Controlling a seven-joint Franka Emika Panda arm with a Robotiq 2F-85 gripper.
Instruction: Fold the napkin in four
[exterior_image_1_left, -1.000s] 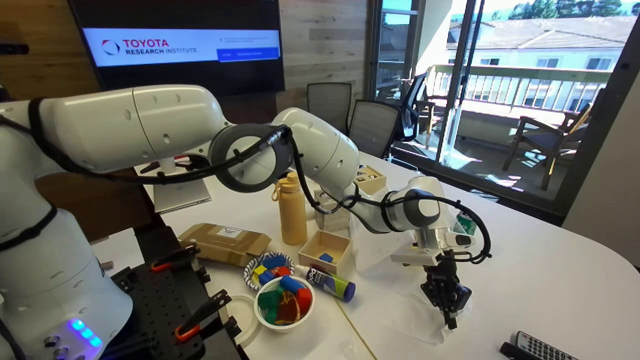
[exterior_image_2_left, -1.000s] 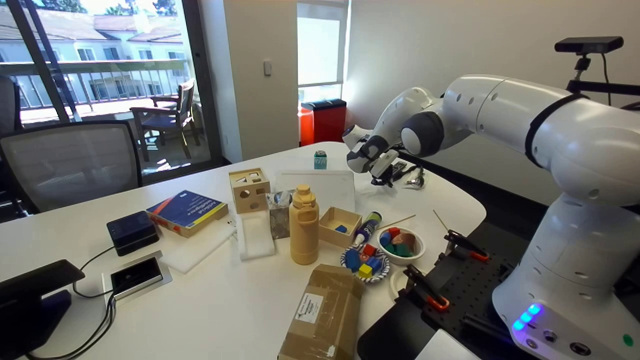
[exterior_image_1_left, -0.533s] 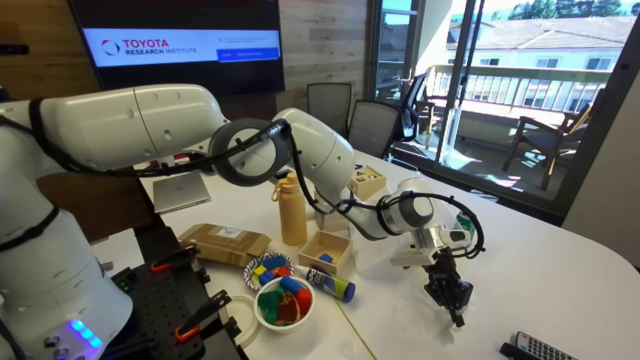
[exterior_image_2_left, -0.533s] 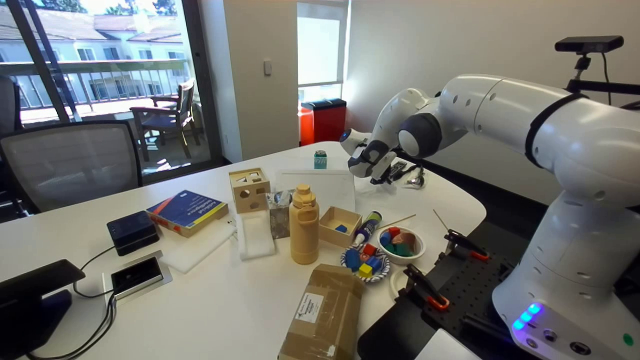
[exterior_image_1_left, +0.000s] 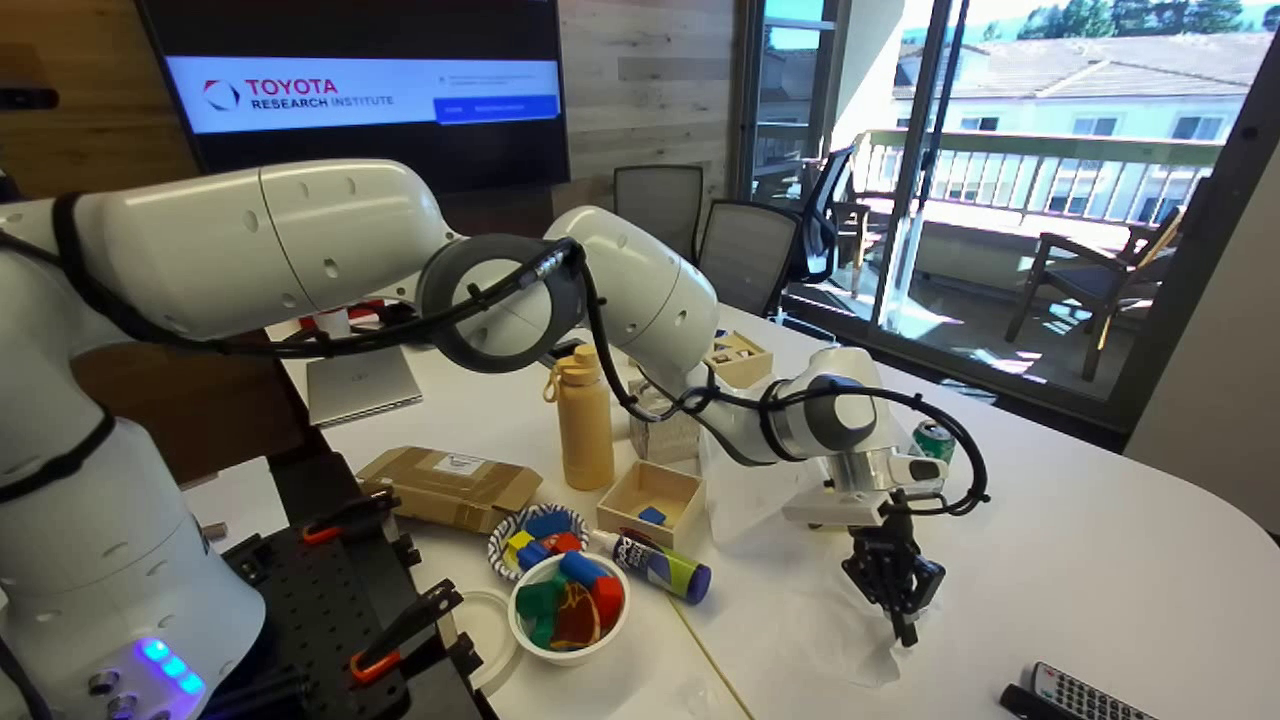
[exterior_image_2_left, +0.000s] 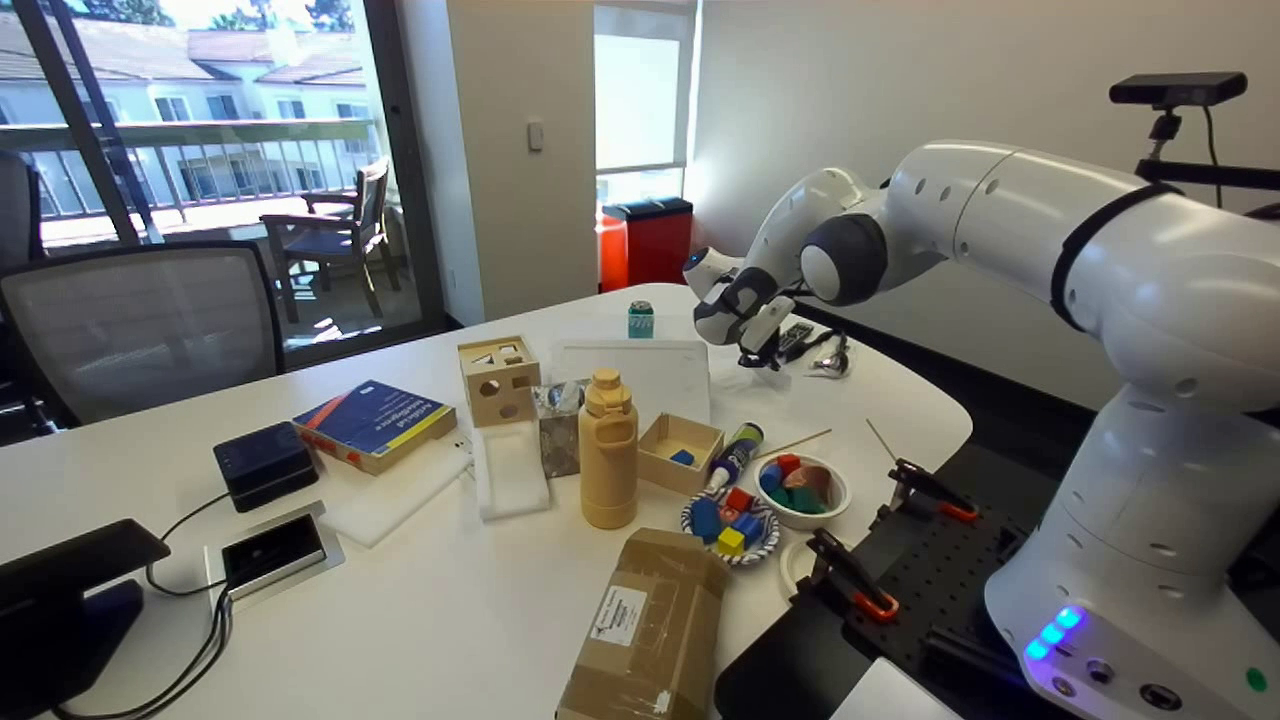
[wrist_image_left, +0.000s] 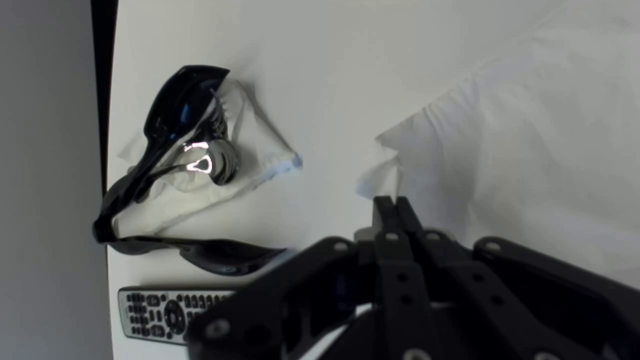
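White napkin (wrist_image_left: 545, 165) spreads over wrist view's right side, crumpled corner at the claw (wrist_image_left: 396, 200); jaws together, seemingly pinching that corner, so fold should run rightward across the bulk.

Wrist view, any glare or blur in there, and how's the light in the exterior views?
Wrist view: hard glints on the metal utensils, the pincer slightly soft up close, the napkin greyish and faint-edged. Both exterior views: sunlight patches on the balcony floor. In an exterior view, the napkin barely shows against the white table.
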